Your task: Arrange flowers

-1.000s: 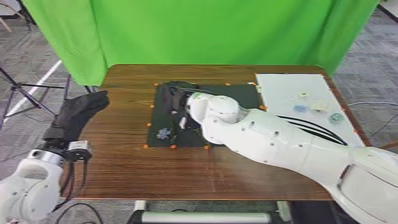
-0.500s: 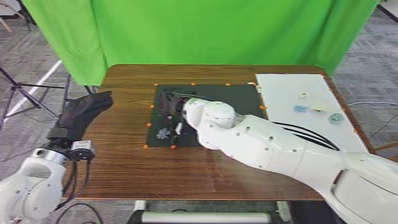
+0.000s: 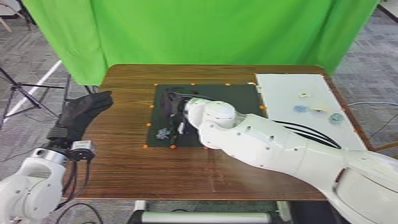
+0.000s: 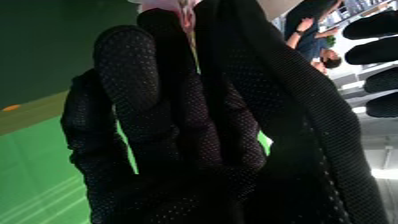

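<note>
In the head view my right hand (image 3: 175,106) is over the left part of the dark mat (image 3: 238,92). The right wrist view shows the right hand (image 4: 191,125) with its thumb and fingers pinching a thin pinkish-green stem (image 4: 188,22); a pale pink flower (image 4: 162,4) is at that stem's end. A blue-grey flower (image 3: 163,133) lies on the mat's near left part. My left hand (image 3: 82,114) stays beside the table's left edge, fingers straight; in the right wrist view the left hand (image 4: 378,52) is farther off.
On the right, a white board (image 3: 284,84) bears small pieces: a yellowish one (image 3: 304,95), a blue one (image 3: 301,108), a cream one (image 3: 320,108) and a teal one (image 3: 336,118). Orange markers edge the mat. A green curtain (image 3: 213,35) hangs behind the wooden table (image 3: 124,165).
My right hand and forearm have shifted slightly toward the robot and a little left over the mat. The left hand has moved only very slightly.
</note>
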Available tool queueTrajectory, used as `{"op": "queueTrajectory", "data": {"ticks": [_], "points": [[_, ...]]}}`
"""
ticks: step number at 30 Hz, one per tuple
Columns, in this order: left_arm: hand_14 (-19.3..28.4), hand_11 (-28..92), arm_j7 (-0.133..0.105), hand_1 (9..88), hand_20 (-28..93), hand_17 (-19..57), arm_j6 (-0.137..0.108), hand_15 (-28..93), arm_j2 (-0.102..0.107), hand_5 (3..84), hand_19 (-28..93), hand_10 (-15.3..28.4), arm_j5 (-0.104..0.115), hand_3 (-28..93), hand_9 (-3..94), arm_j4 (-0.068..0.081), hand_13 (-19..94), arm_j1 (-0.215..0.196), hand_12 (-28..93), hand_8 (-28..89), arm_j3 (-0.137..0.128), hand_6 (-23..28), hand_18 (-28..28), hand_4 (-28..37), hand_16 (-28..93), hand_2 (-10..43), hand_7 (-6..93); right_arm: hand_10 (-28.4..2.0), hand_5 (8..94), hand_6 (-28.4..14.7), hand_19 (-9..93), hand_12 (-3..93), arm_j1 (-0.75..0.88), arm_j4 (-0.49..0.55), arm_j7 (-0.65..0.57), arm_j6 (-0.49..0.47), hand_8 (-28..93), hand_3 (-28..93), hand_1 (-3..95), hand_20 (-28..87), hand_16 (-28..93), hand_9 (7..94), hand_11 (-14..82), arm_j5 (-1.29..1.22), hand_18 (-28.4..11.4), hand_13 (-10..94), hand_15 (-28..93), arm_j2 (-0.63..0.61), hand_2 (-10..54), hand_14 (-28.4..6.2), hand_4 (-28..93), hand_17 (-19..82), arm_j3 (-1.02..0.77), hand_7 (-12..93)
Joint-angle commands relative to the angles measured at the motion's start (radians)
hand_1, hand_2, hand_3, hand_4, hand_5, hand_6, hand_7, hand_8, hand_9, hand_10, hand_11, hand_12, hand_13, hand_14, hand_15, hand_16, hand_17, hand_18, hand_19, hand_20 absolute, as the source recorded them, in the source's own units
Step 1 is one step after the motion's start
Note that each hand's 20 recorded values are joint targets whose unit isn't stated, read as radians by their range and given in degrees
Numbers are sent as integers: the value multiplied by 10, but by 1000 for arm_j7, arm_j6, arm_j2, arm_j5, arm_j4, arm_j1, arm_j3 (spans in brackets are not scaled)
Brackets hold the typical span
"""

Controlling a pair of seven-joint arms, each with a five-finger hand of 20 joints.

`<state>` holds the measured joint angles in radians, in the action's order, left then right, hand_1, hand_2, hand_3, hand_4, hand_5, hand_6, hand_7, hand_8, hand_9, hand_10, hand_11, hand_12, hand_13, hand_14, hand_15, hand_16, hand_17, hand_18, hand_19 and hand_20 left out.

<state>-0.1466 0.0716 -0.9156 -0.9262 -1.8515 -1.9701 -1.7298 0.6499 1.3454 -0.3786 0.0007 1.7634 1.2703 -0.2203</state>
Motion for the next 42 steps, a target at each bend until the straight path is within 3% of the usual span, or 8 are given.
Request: {"op": "queueTrajectory", "data": {"ticks": [1, 7, 12, 23, 29, 33, 40, 42], "points": [[165, 146, 1, 269, 118, 18, 7, 114, -10, 423, 47, 145, -4, 600, 392, -1, 301, -4, 112, -57, -5, 55, 93, -198, 7, -72, 129, -123, 706, -14, 671, 333, -11, -4, -23, -31, 103, 587, 564, 624, 416, 730, 115, 18, -217, 664, 548, -18, -95, -111, -150, 310, -14, 206], [165, 145, -1, 272, 119, 15, 9, 113, -11, 425, 48, 145, -6, 601, 392, -3, 301, -9, 113, -58, -11, 42, 96, -196, 8, -75, 136, -146, 678, -1, 672, 246, 1, 2, -36, -111, 92, 589, 537, 626, 409, 691, 163, 12, -222, 644, 555, -21, -95, -121, -145, 294, -46, 205], [165, 145, -4, 273, 119, 12, 14, 111, -10, 430, 48, 143, -9, 601, 392, -2, 300, -7, 114, -63, -11, 23, 100, -196, 8, -77, 147, -164, 603, 27, 667, 217, 1, 17, -67, -164, -90, 675, 435, 626, 408, 658, 129, 5, -233, 625, 541, -21, -95, -134, -149, 275, -66, 154], [164, 145, -4, 286, 118, 11, 14, 111, -15, 468, 46, 140, -15, 592, 396, -9, 302, -27, 116, -77, -29, -3, 102, -193, 11, -80, 152, -189, 572, 33, 647, 213, -45, 100, -73, -260, -92, 660, 374, 627, 402, 619, 90, -40, -245, 611, 514, -92, -95, -151, -146, 255, -89, 121], [164, 147, -6, 288, 118, 11, 12, 111, -21, 482, 46, 137, -17, 591, 398, -12, 302, -37, 116, -74, -37, -7, 102, -191, 11, -80, 146, -193, 586, 36, 644, 212, -48, 226, -39, -256, -91, 659, 373, 629, 402, 613, 86, -72, -246, 609, 510, -212, -95, -152, -147, 254, -149, 122], [164, 146, -8, 288, 118, 11, 11, 111, -25, 481, 45, 137, -13, 592, 397, -10, 302, -41, 115, -73, -37, -5, 102, -191, 11, -82, 144, -193, 595, 33, 637, 211, -6, 344, 5, -136, -92, 654, 373, 623, 398, 603, 85, -26, -246, 601, 495, -346, -95, -156, -148, 252, -241, 122], [164, 145, -4, 284, 119, 13, 11, 111, -31, 470, 46, 139, -11, 597, 396, -12, 303, -54, 115, -71, -47, 6, 101, -189, 11, -85, 141, -178, 573, -10, 589, 240, 166, 451, -3, 260, -71, 664, 351, 578, 366, 577, 105, 73, -241, 557, 463, -591, -95, -172, -153, 218, -401, 127], [165, 144, -3, 285, 119, 13, 11, 113, -34, 468, 46, 139, -11, 595, 396, -14, 303, -57, 115, -70, -50, 7, 101, -189, 11, -86, 141, -177, 567, -10, 584, 240, 259, 451, -19, 275, -70, 666, 341, 573, 361, 575, 105, 101, -239, 552, 456, -633, -95, -171, -157, 215, -498, 127]]}}
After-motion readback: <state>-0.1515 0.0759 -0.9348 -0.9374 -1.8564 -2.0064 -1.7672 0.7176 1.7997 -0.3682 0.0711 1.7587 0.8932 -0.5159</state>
